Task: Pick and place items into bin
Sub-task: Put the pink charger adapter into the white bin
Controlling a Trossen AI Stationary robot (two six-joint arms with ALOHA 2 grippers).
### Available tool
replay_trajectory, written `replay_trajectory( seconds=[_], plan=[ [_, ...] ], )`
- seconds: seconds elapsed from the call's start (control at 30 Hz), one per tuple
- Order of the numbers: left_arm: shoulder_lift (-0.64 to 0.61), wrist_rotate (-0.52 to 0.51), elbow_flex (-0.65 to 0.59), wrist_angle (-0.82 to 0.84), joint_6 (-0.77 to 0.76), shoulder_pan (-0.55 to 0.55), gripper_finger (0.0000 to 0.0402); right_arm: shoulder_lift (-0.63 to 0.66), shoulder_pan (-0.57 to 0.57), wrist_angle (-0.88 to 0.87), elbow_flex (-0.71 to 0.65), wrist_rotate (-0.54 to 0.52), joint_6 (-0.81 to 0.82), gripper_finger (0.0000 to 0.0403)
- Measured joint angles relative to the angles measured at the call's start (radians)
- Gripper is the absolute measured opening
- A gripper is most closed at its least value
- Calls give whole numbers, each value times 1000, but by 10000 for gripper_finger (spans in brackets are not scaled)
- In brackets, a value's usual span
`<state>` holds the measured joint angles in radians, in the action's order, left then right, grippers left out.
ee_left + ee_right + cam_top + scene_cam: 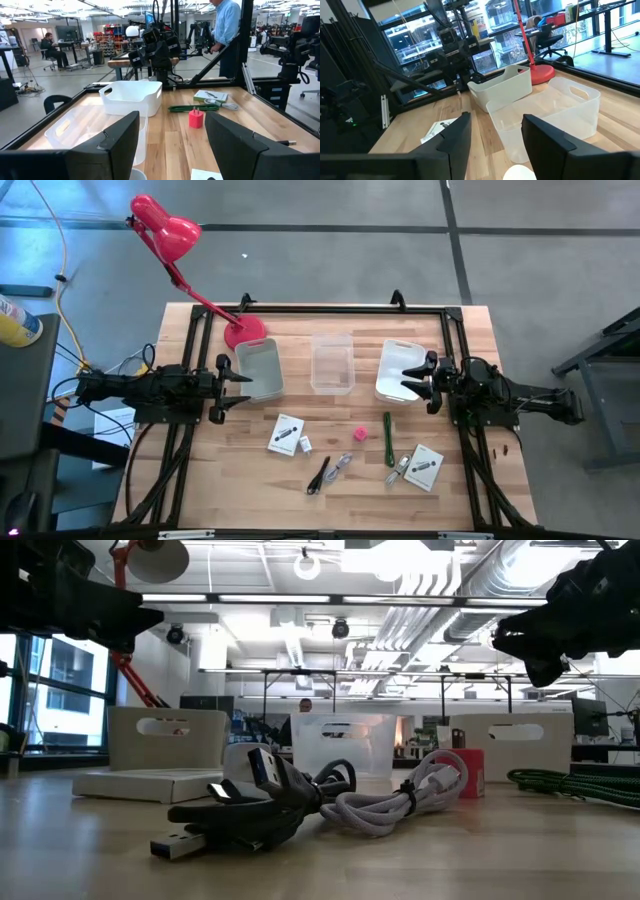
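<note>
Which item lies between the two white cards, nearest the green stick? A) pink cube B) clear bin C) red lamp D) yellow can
A: in the high view the pink cube sits on the table just beside the green stick, with one white card on one side and the other on the far side.

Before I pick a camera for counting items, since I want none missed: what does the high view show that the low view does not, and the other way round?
Only the high view shows both white cards, all of the green stick, the red lamp's base, and both grippers whole, left and right, jaws open and empty.

Only the low view shows the room behind the table and the black cable's plug end.

Both show three bins, the black cable, the pale cable and the pink cube.
</note>
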<state>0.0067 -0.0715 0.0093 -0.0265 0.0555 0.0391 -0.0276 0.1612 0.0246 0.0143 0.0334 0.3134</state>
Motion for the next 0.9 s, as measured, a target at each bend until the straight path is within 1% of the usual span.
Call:
replay_trajectory(
  seconds=[0.2, 0.23, 0.3, 0.37, 0.43, 0.63, 0.67, 0.73, 0.83, 0.9],
  plan=[
    [0, 0, 0, 0, 0, 0, 216, 0, 0, 0, 0, -1, -5, 162],
    [0, 0, 0, 0, 5, 0, 216, 0, 0, 1, 0, -8, -45, 164],
    [0, -5, 0, 0, 44, 0, 216, 0, 1, 8, 0, -62, -170, 167],
    [0, -7, 0, 0, 77, 0, 216, 0, 1, 26, 1, -118, -209, 169],
    [0, -7, 0, -2, 96, 0, 216, 1, 1, 44, 1, -155, -157, 169],
    [0, -25, 0, -4, 102, 0, 216, 1, 1, 74, 1, -171, 112, 162],
    [0, -26, 0, -4, 122, 0, 216, 1, 1, 76, 1, -174, 154, 161],
    [0, -49, 0, -13, 232, 0, 216, 1, 1, 71, 1, -191, 189, 161],
    [0, -111, 0, -20, 424, 0, 216, 1, 1, 68, 1, -249, 120, 165],
    [1, -120, 0, -22, 497, 0, 216, 1, 1, 47, 2, -273, 68, 167]
  ],
)
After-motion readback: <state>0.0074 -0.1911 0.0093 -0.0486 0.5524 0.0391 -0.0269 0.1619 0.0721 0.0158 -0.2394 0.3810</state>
